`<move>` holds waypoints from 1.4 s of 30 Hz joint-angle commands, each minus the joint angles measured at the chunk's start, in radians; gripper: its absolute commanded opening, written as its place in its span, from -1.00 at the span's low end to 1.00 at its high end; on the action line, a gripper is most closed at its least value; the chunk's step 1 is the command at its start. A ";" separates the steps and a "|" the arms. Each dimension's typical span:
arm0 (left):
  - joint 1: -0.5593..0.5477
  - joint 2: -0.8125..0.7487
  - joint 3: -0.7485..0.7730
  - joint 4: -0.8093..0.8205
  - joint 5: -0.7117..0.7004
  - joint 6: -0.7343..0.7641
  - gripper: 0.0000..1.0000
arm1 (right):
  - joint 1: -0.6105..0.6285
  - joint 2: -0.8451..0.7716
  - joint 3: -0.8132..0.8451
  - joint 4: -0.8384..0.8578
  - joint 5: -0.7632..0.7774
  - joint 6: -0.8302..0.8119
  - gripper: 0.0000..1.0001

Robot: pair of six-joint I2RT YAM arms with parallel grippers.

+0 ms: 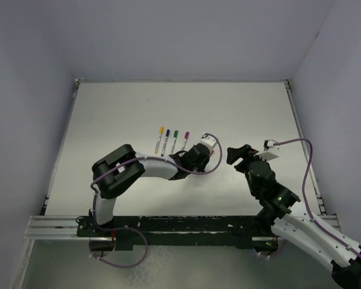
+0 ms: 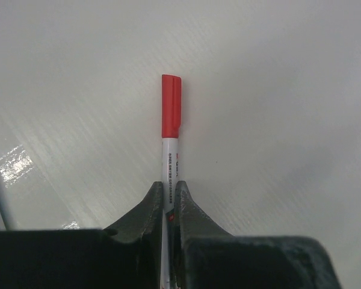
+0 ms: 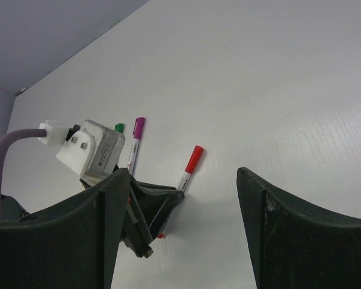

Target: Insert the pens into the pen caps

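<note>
My left gripper (image 2: 169, 188) is shut on the white barrel of a pen (image 2: 169, 158) that wears a red cap (image 2: 171, 105); the pen points away from me, low over the white table. In the top view the left gripper (image 1: 197, 154) sits just right of a row of capped pens: yellow (image 1: 160, 137), blue (image 1: 167, 139), green (image 1: 175, 138) and purple (image 1: 185, 139). My right gripper (image 1: 232, 158) is open and empty, a short way right of the left one. The right wrist view shows its spread fingers (image 3: 78, 241), the red-capped pen (image 3: 192, 162) and the purple pen (image 3: 136, 139).
The white table (image 1: 246, 114) is walled at the back and both sides. The left wrist camera box (image 3: 93, 150) and its purple cable (image 3: 12, 150) stand close to the right gripper's left finger.
</note>
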 commanded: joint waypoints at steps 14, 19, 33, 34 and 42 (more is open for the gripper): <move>0.119 0.135 0.196 -0.203 -0.159 0.079 -0.96 | 0.004 0.007 0.022 0.014 0.027 -0.027 0.47; 0.136 0.155 0.198 -0.199 -0.131 0.074 -0.86 | 0.004 0.008 0.013 0.019 0.031 -0.027 0.47; 0.138 0.037 0.166 -0.183 -0.077 0.064 -0.20 | 0.003 -0.008 0.011 -0.001 0.032 -0.016 0.50; 0.138 0.013 0.166 -0.185 -0.078 0.069 -0.19 | 0.003 -0.012 0.012 -0.004 0.033 -0.016 0.50; 0.138 -0.258 0.102 -0.183 -0.045 0.083 -0.13 | 0.003 -0.053 0.011 -0.041 0.087 -0.023 0.51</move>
